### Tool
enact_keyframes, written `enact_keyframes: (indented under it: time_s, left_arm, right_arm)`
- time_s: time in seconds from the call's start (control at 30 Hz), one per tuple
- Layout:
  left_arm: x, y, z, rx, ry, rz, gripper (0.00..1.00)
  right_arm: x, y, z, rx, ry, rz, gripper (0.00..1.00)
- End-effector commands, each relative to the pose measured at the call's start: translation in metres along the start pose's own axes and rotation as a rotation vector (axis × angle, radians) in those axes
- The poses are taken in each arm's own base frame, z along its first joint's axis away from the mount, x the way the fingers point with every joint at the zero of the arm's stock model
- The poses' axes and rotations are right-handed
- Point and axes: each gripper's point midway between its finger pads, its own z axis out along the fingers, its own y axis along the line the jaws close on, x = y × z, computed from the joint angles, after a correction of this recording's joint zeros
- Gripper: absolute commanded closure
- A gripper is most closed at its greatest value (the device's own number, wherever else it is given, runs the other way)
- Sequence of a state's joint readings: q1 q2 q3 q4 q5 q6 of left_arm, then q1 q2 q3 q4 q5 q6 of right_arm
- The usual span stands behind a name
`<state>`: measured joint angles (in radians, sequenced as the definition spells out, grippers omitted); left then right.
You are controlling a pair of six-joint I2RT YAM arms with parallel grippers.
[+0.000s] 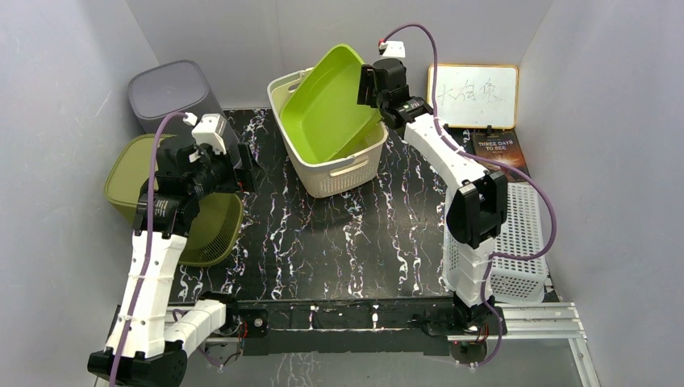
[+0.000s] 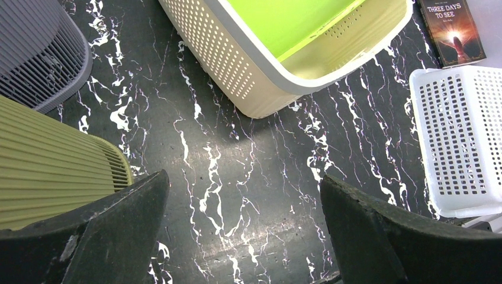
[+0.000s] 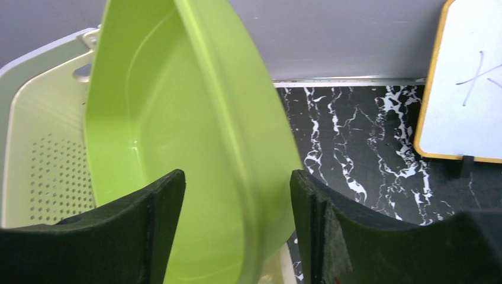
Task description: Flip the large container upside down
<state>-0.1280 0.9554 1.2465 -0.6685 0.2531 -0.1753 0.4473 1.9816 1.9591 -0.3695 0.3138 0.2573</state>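
Presently right gripper (image 3: 235, 189) is straddling the raised rim of the green container (image 3: 148, 118), jaws apart, not pinching it. The container is leaning tilted inside the cream basket (image 1: 343, 173) on the table's (image 1: 339, 242) far side. Left gripper (image 2: 244, 183) is hovering agape, empty.

Lime-green tub (image 1: 327, 101), cream perforated basket (image 1: 343, 173), black white-veined table (image 1: 339, 242), olive ribbed bin (image 1: 214, 230)

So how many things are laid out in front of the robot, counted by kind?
Baskets: 4 (grey, olive, cream, white)
Lime tub: 1
Book: 1
Whiteboard: 1
Total: 7
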Motion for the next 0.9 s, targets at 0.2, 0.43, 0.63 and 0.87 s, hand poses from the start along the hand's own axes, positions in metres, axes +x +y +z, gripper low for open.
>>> enact_keyframes:
  time_s: [0.2, 0.43, 0.63, 0.87]
  left_arm:
    - [0.008, -0.001, -0.003, 0.008, 0.008, 0.004, 0.02]
    - [0.007, -0.001, -0.002, 0.009, 0.001, 0.002, 0.02]
    - [0.005, -0.001, -0.003, 0.007, -0.001, 0.003, 0.01]
    - [-0.006, -0.001, -0.008, -0.006, -0.028, 0.010, 0.02]
  right_arm:
    - [-0.024, -0.017, 0.004, 0.133, -0.082, -0.104, 0.73]
    - [-0.038, -0.024, -0.010, 0.268, -0.142, -0.188, 1.00]
    - [-0.089, -0.019, -0.057, 0.258, -0.316, -0.071, 1.00]
    - [-0.179, -0.018, -0.148, 0.119, -0.573, 0.134, 1.00]
